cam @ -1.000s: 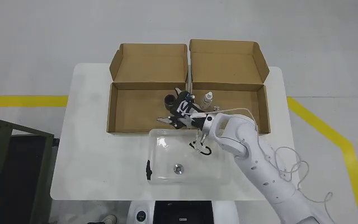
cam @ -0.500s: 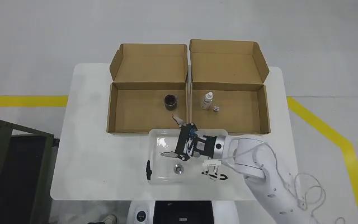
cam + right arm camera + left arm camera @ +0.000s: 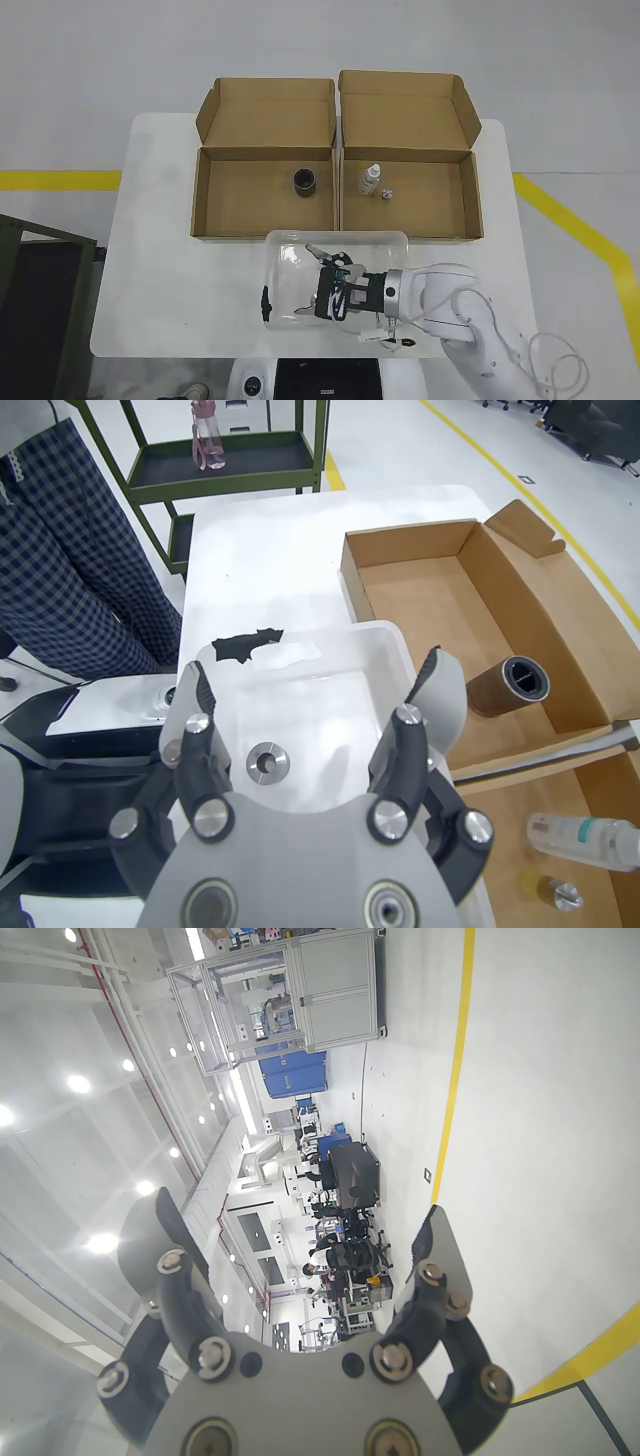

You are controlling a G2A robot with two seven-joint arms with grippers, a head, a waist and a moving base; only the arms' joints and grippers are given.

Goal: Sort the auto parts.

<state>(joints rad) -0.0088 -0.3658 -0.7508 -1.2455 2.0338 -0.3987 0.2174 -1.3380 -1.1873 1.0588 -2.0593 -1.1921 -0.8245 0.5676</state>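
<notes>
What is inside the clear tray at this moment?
One round metal part lies in the clear tray. The open right gripper above it hides some of the floor.

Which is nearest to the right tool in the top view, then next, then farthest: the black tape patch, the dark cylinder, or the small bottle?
From the right tool:
1. black tape patch, on the tray, at its left end.
2. dark cylinder, in the left box.
3. small bottle, in the right box, slightly farther.

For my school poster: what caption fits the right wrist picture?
Open right gripper over a small silver metal ring in the clear plastic tray.
</notes>
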